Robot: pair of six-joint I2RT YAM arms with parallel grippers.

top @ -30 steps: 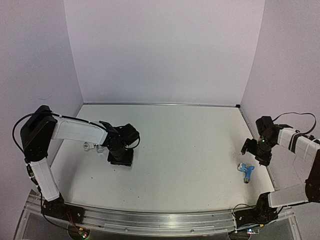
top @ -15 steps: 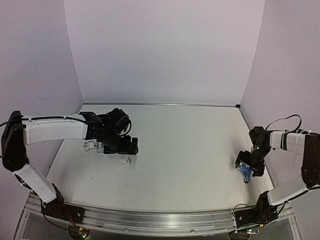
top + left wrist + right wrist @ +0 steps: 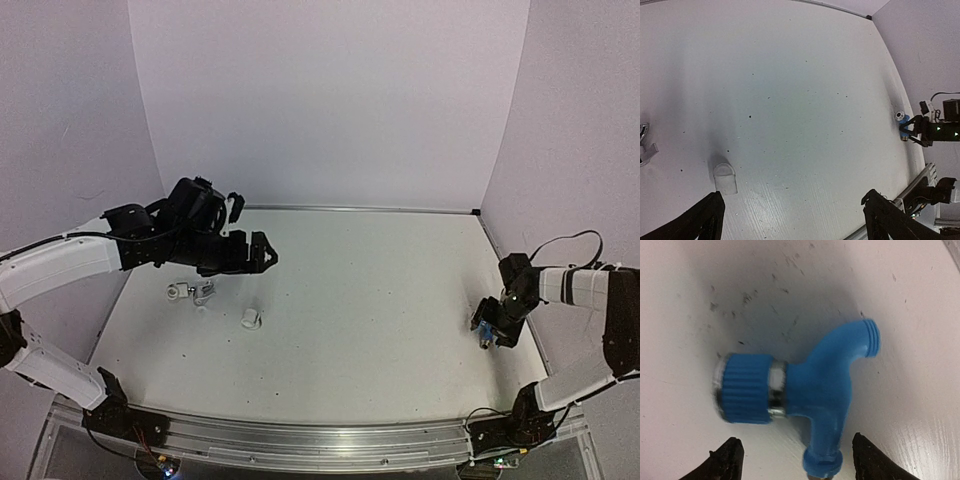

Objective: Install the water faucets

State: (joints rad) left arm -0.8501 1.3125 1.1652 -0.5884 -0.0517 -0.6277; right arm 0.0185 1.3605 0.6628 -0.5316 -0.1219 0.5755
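The light blue faucet (image 3: 815, 385) lies on its side on the white table, its stem between the tips of my right gripper (image 3: 797, 460). The jaws stand open, one on each side of it with a gap to each. In the top view that gripper (image 3: 493, 326) is low at the right edge, and only a bit of the blue faucet (image 3: 485, 336) shows under it. The silver faucet (image 3: 203, 292) lies at the left, beside a white fitting (image 3: 177, 291). My left gripper (image 3: 262, 255) hangs open above the table, holding nothing.
A second white stubby fitting (image 3: 250, 318) lies alone on the table, also seen in the left wrist view as the fitting (image 3: 725, 177) near my left finger. The table's right edge and the side wall (image 3: 560, 200) run close by the right gripper.
The left gripper opened, left the white fitting on the table and rose back to the left. The right gripper came down around the blue faucet and its jaws have begun narrowing.
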